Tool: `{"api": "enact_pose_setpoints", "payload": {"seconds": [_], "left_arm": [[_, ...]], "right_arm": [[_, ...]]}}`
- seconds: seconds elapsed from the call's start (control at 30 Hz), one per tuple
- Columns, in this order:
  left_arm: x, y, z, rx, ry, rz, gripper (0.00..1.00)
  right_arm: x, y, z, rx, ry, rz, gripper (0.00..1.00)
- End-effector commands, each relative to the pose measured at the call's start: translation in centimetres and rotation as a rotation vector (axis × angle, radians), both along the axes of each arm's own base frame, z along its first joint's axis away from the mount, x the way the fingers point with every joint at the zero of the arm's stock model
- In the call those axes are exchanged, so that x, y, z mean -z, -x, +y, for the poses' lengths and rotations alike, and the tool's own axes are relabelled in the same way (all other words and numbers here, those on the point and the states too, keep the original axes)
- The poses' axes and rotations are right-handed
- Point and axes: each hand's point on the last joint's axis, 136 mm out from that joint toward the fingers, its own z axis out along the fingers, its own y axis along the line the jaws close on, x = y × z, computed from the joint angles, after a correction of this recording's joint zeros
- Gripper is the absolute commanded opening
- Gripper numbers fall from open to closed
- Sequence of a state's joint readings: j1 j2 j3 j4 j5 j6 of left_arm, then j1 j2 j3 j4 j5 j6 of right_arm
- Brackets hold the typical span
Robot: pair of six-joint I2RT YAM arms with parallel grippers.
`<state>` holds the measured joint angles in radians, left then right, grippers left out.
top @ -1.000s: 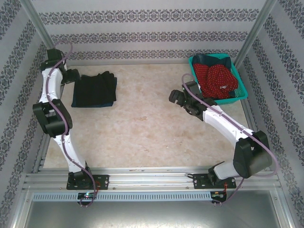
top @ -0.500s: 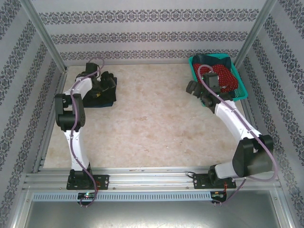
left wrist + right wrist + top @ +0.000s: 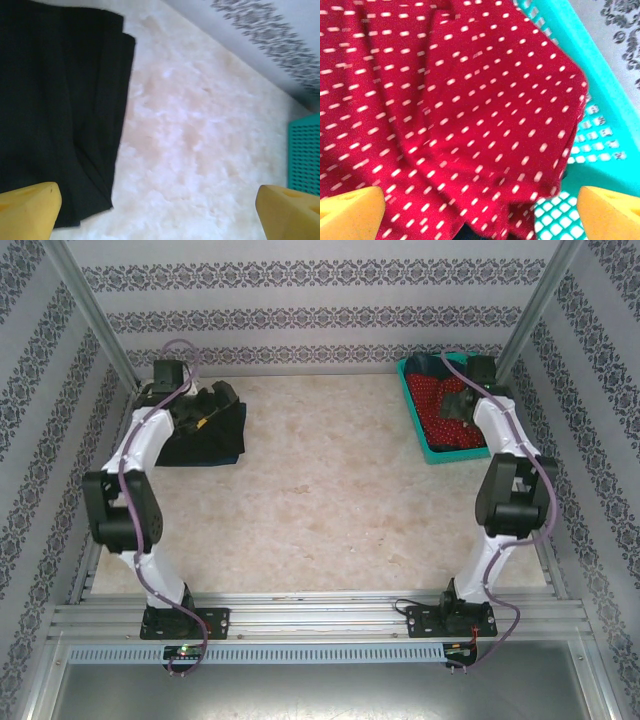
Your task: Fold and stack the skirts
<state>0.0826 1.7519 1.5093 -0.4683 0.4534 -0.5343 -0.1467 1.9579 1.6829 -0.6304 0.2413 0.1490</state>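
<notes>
- Reaching into the basket [image 3: 430, 448] at the far right corner of the surface [image 3: 330, 500], the right claw [image 3: 480, 217] hangs just above the red skirt [image 3: 470, 100]. Its yellow fingertips [image 3: 350, 212] are spread wide with nothing between them.
- The red skirt lies crumpled in the basket and covers most of its floor, with mesh showing past the cloth's right edge.
- The left claw [image 3: 157, 220] hovers at the far left corner, also wide open and empty. One tip is over the black skirt [image 3: 50, 100], the other over bare surface.
- The black skirt lies folded flat in that corner. A bluish edge [image 3: 200, 462] shows along its near side, perhaps another skirt beneath, though I cannot tell.
- The step in hand looks like fetching the red skirt for folding; the black one appears done.
- Next, the right claw needs to drop and pinch a single raised fold rather than a thick bunch. It then has to lift high enough to clear the basket rim and carry the cloth to the open middle of the surface.
- The left claw is free to help spread it there.
</notes>
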Motion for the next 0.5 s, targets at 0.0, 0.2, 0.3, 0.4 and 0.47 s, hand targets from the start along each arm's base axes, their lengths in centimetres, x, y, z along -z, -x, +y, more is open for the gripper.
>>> {"api": "enact_pose_setpoints", "payload": {"seconds": [0.0,0.2,0.3,0.4,0.47], "left_arm": [[-0.4,2.1,0.0,-0.012,0.027,-0.016,1.0],[1.1,5.1,1.5,-0.067,0.012,0.029,1.0],[1.8,5.4,1.8,-0.085,0.037,0.042,1.0],[1.8,5.2,1.9,-0.092,0.055,0.034,1.0],[1.6,4.9,1.8,-0.088,0.064,0.026,1.0]], "right_arm": [[0.4,0.7,-3.1,0.049,0.034,0.094,0.98],[2.4,-1.7,-2.9,0.187,-0.393,-0.056,0.97],[3.0,-2.8,-2.6,0.227,-0.532,-0.124,0.82],[3.2,-3.6,-2.6,0.237,-0.562,-0.139,0.56],[2.5,-4.2,-2.5,0.22,-0.574,-0.154,0.37]]}}
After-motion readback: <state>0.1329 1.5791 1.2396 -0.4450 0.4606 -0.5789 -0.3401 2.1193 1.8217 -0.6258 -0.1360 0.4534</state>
